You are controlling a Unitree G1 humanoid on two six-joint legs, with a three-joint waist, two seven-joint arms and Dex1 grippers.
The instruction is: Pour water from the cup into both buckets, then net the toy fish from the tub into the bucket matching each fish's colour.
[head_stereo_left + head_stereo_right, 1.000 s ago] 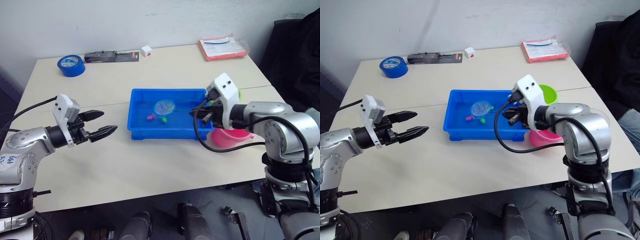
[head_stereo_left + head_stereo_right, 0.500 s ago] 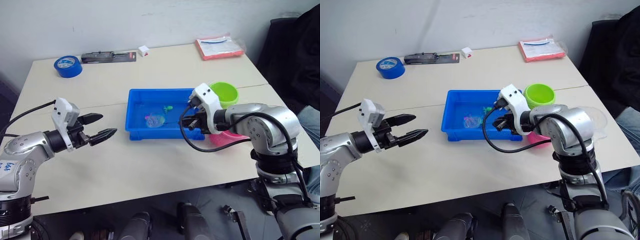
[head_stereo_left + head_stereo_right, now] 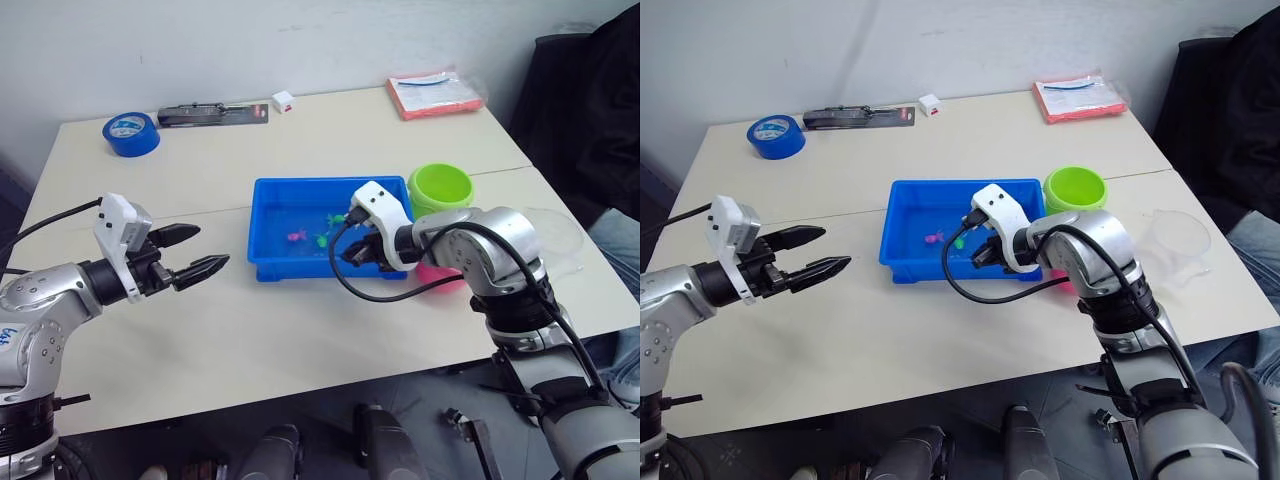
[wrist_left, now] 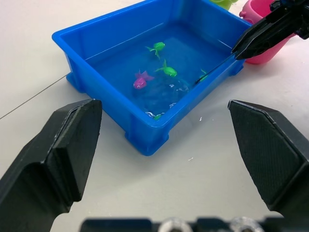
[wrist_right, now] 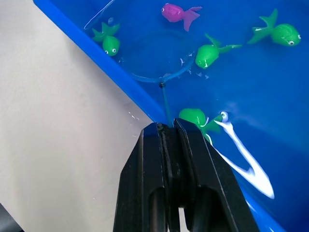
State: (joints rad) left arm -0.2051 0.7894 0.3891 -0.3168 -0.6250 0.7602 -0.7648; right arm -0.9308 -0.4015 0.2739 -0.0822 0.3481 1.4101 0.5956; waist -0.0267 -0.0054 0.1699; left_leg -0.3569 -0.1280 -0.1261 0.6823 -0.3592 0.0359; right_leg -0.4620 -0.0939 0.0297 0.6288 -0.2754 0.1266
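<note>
The blue tub [image 3: 300, 184] sits mid-table with water and toy fish in it: one pink fish [image 5: 176, 11] and several green fish [image 5: 210, 54]. My right gripper [image 3: 352, 254] hangs over the tub's near rim, shut on the thin wire handle of the net [image 5: 154, 54], whose ring lies in the water among the fish. The lime green bucket [image 3: 441, 188] stands right of the tub. The pink bucket [image 3: 441, 275] is mostly hidden behind my right arm. The clear cup [image 3: 1175, 240] stands further right. My left gripper [image 3: 205, 250] is open above the table, left of the tub.
A blue tape roll [image 3: 130, 133], a black tool [image 3: 212, 114] and a small white box [image 3: 283, 100] lie along the table's far edge, with a red packet [image 3: 435, 93] at the far right. A dark chair [image 3: 590, 110] stands past the right edge.
My right gripper has moved left along the tub's near side, and the net has gone from above the water down into it. The left arm has barely moved. The camera has shifted.
</note>
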